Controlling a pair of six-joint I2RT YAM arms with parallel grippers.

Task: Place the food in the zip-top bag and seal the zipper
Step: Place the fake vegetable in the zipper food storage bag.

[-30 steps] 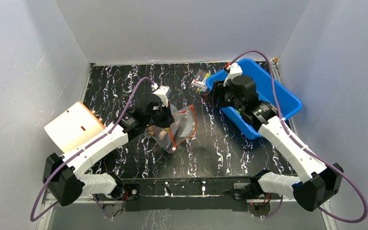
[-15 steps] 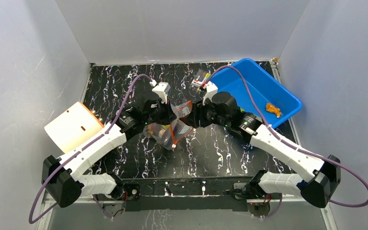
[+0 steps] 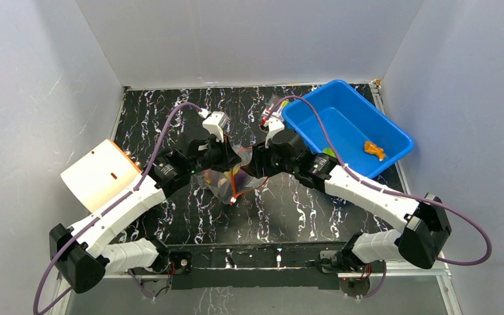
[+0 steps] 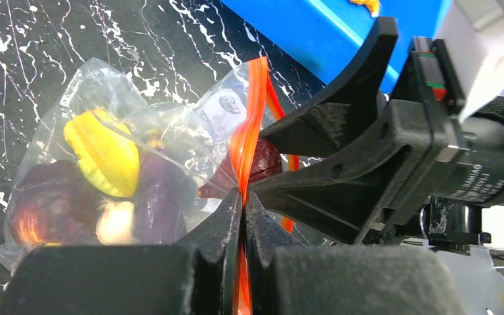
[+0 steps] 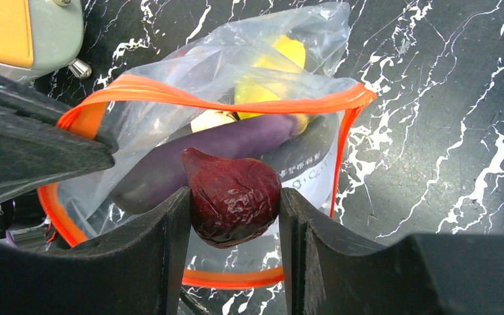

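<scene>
The clear zip-top bag [image 3: 226,184] lies mid-table with its mouth held open. My left gripper [image 4: 243,203] is shut on its red-orange zipper [image 4: 249,141] edge. In the bag I see a yellow piece [image 4: 102,152], a dark purple eggplant [image 5: 216,152] and a beige piece [image 4: 115,222]. My right gripper [image 5: 235,203] is shut on a dark red wrinkled food piece [image 5: 233,195] and holds it in the bag's open mouth, inside the zipper loop [image 5: 230,93]. The right gripper's fingers [image 4: 341,138] sit just beyond the left gripper's tips.
A blue bin [image 3: 394,134] stands at the back right with an orange food piece [image 3: 373,150] in it. A small clear packet of colourful sticks [image 3: 272,108] lies by the bin's left corner. An orange and white box-shaped thing lies at the left.
My right arm swung left from the blue bin to the bag, carrying the dark red piece into the bag's mouth. My left gripper lifted the zipper edge slightly and kept hold.
</scene>
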